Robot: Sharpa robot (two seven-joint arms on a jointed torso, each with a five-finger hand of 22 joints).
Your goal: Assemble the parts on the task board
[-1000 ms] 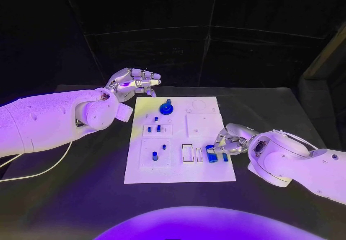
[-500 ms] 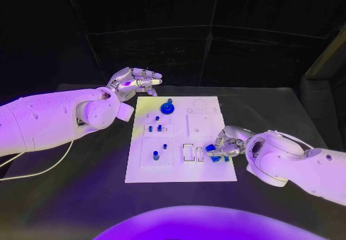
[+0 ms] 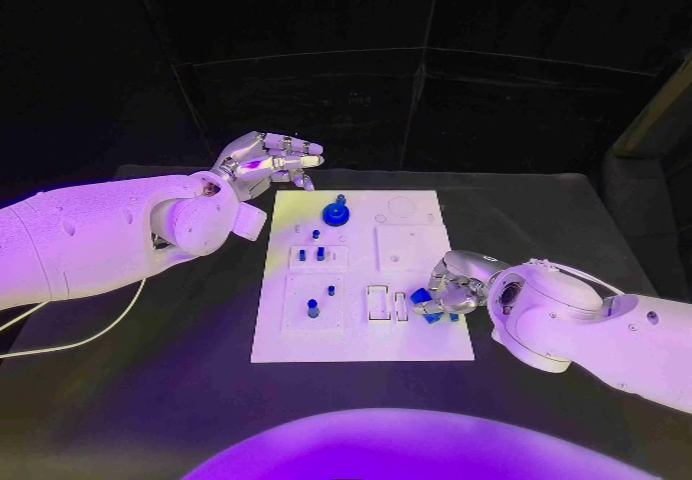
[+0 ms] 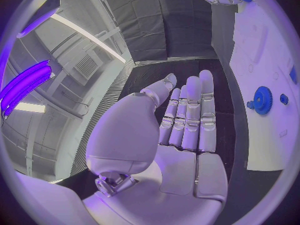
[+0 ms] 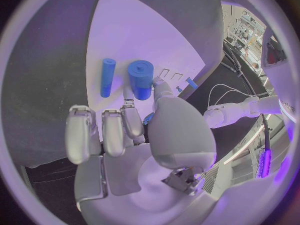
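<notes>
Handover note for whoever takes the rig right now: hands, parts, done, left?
Left robot hand: open, holding nothing, raised beyond the task board's far left corner.
Right robot hand: pinching a thick blue cylinder at the board's near right area; a thin blue rod lies loose beside it.
Done: blue gear sits at the far end; small blue pegs stand in the left blocks.
Left: place the cylinder and rod.

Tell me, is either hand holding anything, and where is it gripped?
The right hand pinches the blue cylinder at its near end. The left hand holds nothing.
</notes>
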